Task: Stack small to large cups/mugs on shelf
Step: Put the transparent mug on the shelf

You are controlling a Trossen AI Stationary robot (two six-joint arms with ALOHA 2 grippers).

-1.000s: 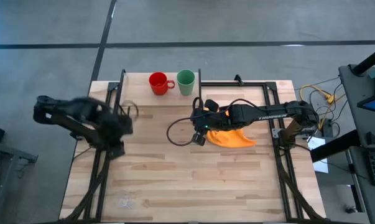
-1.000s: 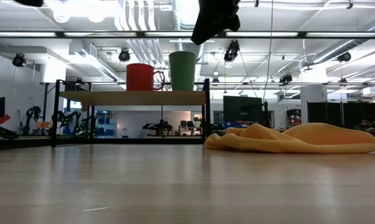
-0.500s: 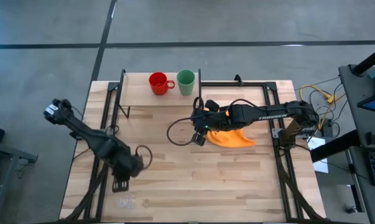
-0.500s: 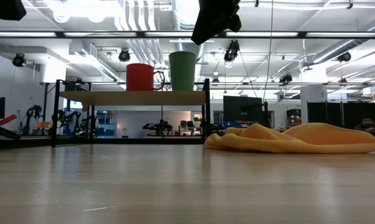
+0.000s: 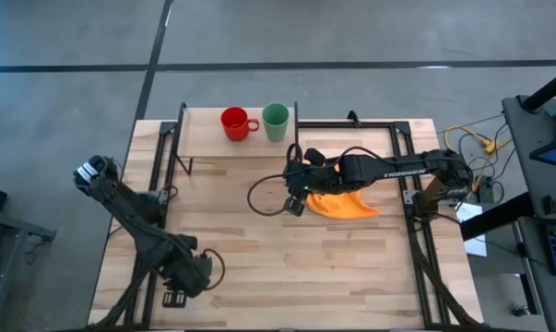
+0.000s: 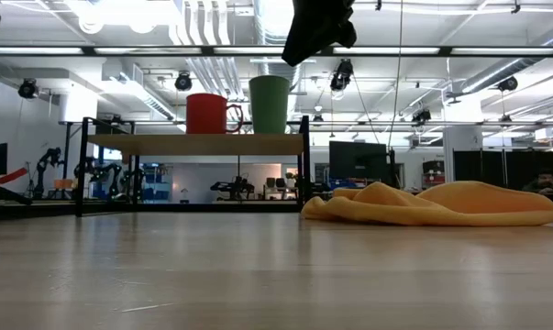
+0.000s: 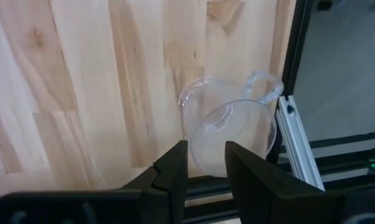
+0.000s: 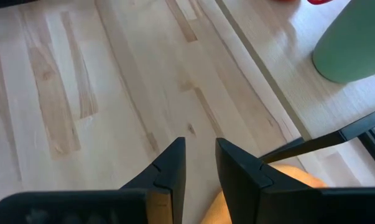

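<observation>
I've swung the left end effector (image 7: 203, 171) down over the glass cup (image 7: 227, 127), fingers slightly parted, ready to grasp.

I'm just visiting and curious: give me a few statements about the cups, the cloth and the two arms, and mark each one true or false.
1. The red mug with a handle and the green handleless cup stand side by side on the light wooden shelf board. True.
2. The clear glass cup is on the shelf too. False: it sits on the plank tabletop near the edge, just ahead of the left gripper.
3. The left gripper is clamped on the glass cup. False: its fingers are open and hold nothing.
4. The orange cloth lies beside the right gripper. True.
</observation>
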